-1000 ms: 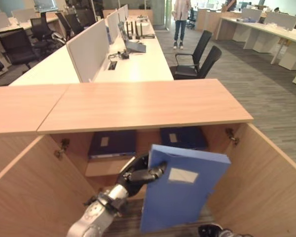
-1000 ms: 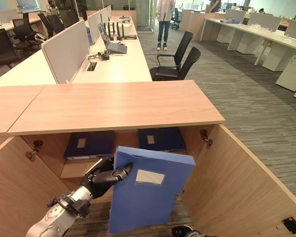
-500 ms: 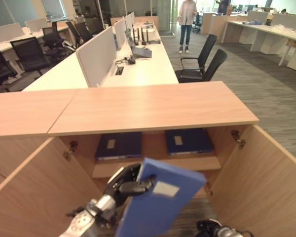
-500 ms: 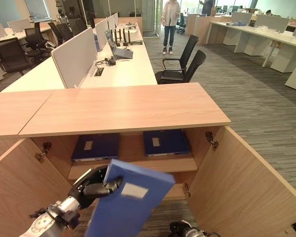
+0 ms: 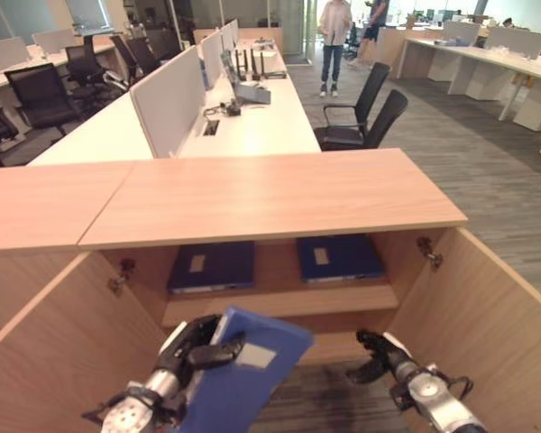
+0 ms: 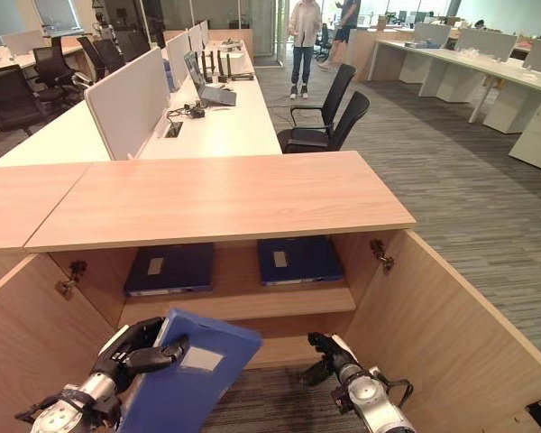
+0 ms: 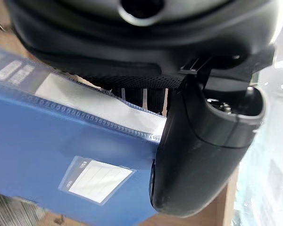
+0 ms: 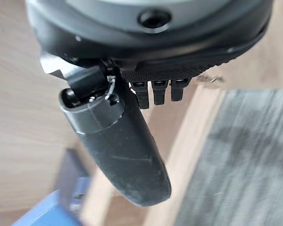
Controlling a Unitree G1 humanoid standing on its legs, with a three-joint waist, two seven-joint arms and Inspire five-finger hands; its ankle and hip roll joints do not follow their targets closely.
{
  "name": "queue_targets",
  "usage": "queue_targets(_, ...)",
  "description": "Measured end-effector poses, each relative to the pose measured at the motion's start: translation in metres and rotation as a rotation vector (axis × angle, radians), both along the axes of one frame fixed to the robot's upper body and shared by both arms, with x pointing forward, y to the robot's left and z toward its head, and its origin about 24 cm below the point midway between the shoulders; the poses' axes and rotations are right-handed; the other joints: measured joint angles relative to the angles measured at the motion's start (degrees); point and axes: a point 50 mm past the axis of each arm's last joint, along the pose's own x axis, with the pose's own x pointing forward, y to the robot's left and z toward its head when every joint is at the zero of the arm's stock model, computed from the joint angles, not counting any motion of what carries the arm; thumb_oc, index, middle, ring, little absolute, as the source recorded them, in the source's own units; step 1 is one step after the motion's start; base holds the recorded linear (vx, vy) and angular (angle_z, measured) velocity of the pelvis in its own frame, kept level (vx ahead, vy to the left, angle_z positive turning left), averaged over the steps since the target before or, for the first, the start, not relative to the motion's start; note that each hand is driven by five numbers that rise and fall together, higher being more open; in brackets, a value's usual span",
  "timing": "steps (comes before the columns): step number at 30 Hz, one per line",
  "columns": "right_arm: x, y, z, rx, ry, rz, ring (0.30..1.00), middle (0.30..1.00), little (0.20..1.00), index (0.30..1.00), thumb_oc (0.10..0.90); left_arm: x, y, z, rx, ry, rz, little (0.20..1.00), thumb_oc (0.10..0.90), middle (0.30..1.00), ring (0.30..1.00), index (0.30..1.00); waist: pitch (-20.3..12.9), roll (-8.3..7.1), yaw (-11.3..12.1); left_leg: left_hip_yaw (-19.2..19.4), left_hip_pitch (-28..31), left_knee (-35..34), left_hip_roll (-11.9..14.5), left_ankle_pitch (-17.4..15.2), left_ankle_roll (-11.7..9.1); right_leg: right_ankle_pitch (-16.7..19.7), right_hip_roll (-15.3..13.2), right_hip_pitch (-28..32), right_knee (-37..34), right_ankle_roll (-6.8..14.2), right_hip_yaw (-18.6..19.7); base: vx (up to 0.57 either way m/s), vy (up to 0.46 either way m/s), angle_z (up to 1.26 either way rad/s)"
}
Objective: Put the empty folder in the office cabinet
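Office cabinet (image 5: 270, 194): light wood-grain laminate, smooth, matt sheen; metal hinges (image 5: 425, 250) inside the doors.
Folder (image 6: 194, 379): blue plastic, finely textured, with a clear glossy label pocket holding white paper.
Left hand (image 7: 203, 155): dark plastic, smooth, slight gloss.
Two stored folders (image 6: 171, 268): dark blue, matt.
Floor (image 6: 451, 189): grey ribbed carpet.

Blue box folder (image 6: 185, 383) with a white label pocket on its face, tilted at a slant, held at its upper edge in front of the open wooden office cabinet (image 6: 252, 307), below its shelf, not yet inside
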Motion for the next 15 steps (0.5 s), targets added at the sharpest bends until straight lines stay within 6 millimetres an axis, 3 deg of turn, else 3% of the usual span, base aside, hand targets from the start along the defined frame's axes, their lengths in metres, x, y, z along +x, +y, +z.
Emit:
queue_targets(8,-0.001,0.027,0.001,0.275,0.024,-0.041,0.9,0.9,0.9,0.9,0.8,0.028,-0.031,0.011,-0.086,-0.094,-0.068,0.3,0.4,0.3,0.3,0.3,0.0,0.04,-0.1,0.1,0.0,0.1,0.0,0.0,0.0,0.2,0.0,0.0,0.0,-0.3,0.1,0.0,0.0,0.0)
queue_targets(10,0.0,0.042,-0.004,0.366,0.05,-0.075,0.9,0.9,0.9,0.9,0.8,0.035,-0.043,0.017,-0.17,-0.125,-0.085,0.3,0.4,0.3,0.3,0.3,0.0,0.07,-0.1,0.1,0.0,0.2,0.0,0.0,0.0,0.3,0.0,0.0,0.0,-0.4,0.1,0.0,0.0,0.0)
queue_targets(15,0.004,0.052,-0.003,0.491,0.057,-0.143,0.9,0.9,0.9,0.9,0.8,0.047,-0.059,0.033,-0.316,-0.195,-0.1,0.3,0.4,0.3,0.3,0.3,0.0,0.17,-0.1,0.1,0.0,0.2,0.0,0.0,0.0,0.3,0.0,0.0,0.0,-0.4,0.1,0.0,0.0,0.0)
